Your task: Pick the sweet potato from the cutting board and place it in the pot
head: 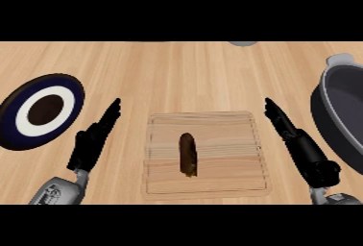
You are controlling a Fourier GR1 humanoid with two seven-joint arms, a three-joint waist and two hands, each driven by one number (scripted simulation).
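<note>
2 arms, same build both sides. The left hand (90, 141) is matte black w/ slim tapering fingers and a blocky, segmented palm. The right hand (303, 146) is black too, chunky segments, w/ a rounded bulge at the wrist end. The left forearm (58, 191) is a light grey rounded shell w/ small dark markings and a paler cuff by the wrist. The right forearm (333, 198) is also grey; only a small bit shows.
</note>
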